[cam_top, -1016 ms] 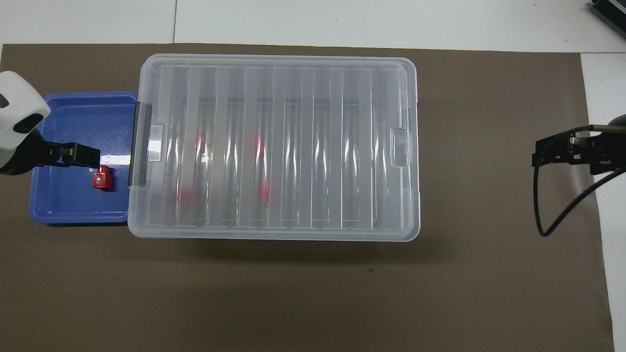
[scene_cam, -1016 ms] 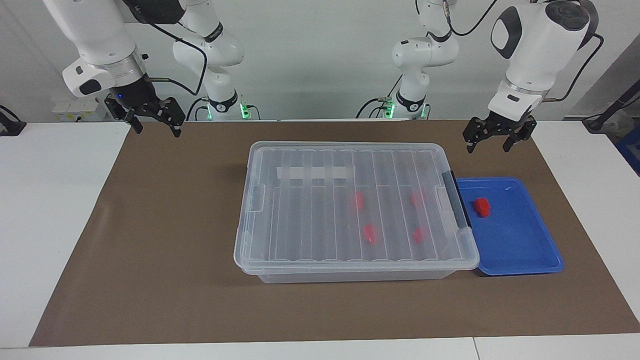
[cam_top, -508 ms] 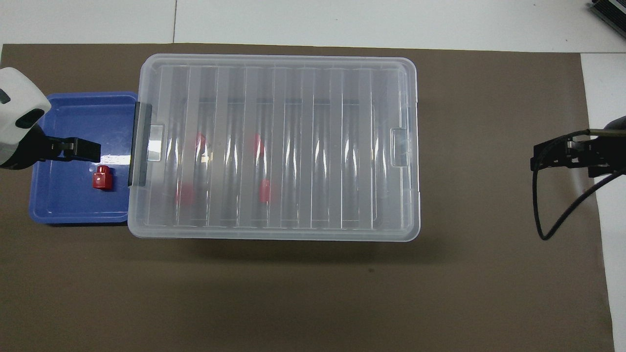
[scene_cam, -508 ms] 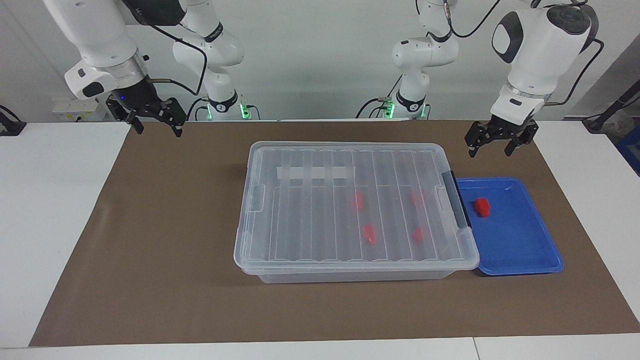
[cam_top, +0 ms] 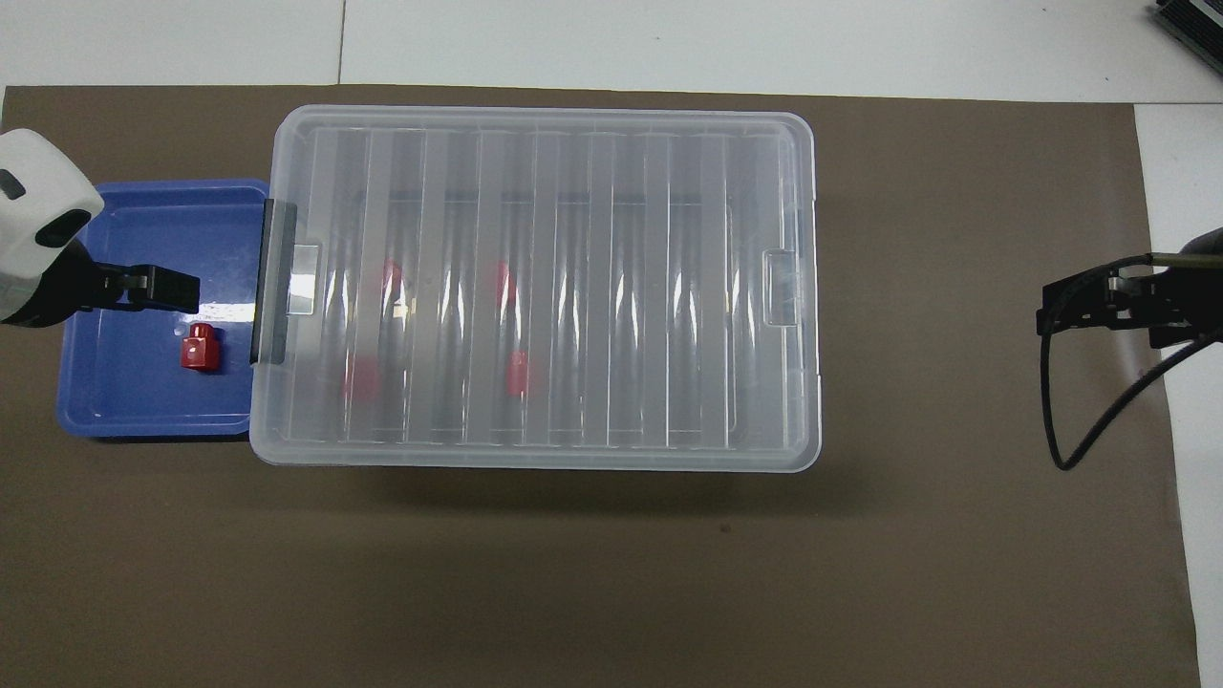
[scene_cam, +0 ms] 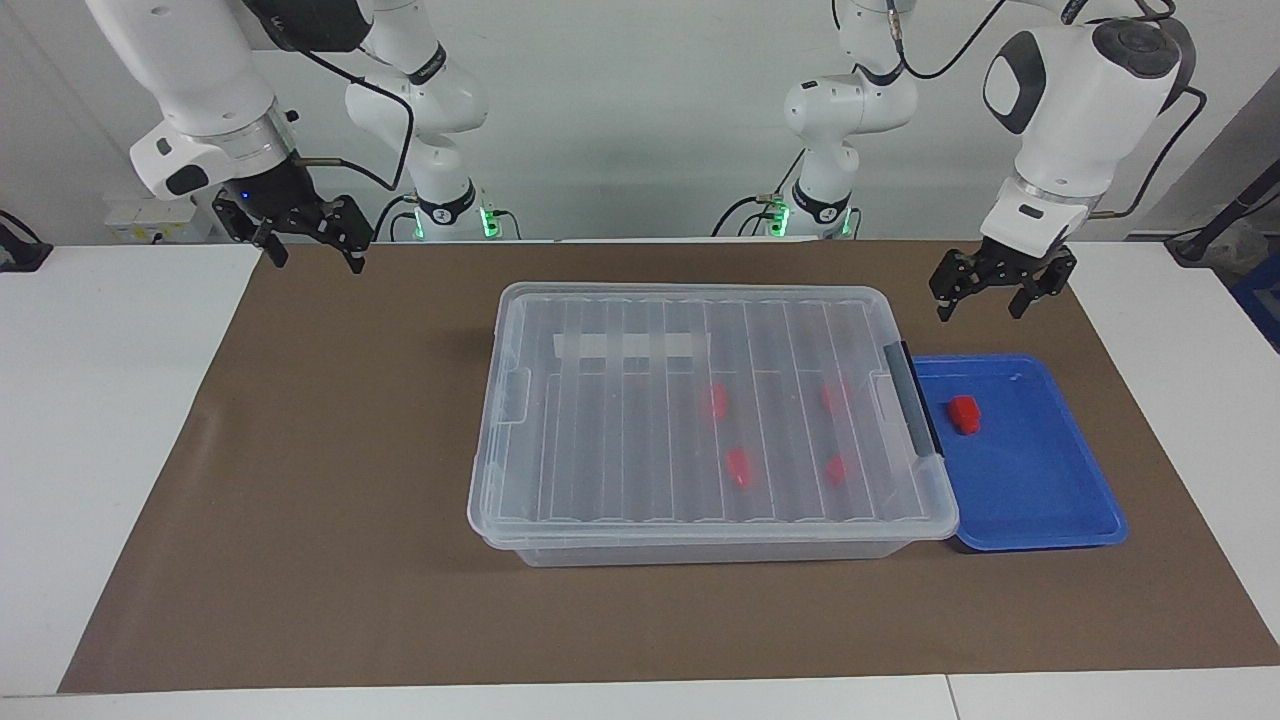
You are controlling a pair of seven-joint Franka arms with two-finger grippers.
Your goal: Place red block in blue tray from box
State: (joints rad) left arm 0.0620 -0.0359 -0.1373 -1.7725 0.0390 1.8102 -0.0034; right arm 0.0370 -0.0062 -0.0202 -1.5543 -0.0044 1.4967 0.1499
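Facing view: small bright-red plastic block (scene_cam: 964,413) lies in shallow blue plastic tray (scene_cam: 1040,500); left gripper (scene_cam: 990,290) over the tray, fingers spread, empty.
Right gripper (scene_cam: 305,240): waits, spread.
Overhead view: clear lidded box (cam_top: 535,287) shut; lift straight, avoiding the tray rim.

Glossy white jointed arms, black cables, black two-finger grippers, green base lights.

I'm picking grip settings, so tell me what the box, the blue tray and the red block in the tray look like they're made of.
The box: clear, ribbed, glossy plastic by the look; the red pieces inside show through its lid.
The blue tray: probably smooth moulded plastic, with a bright glare streak in the overhead view.
The red block: seemingly hard, opaque, slightly shiny plastic; its edges look crisp.
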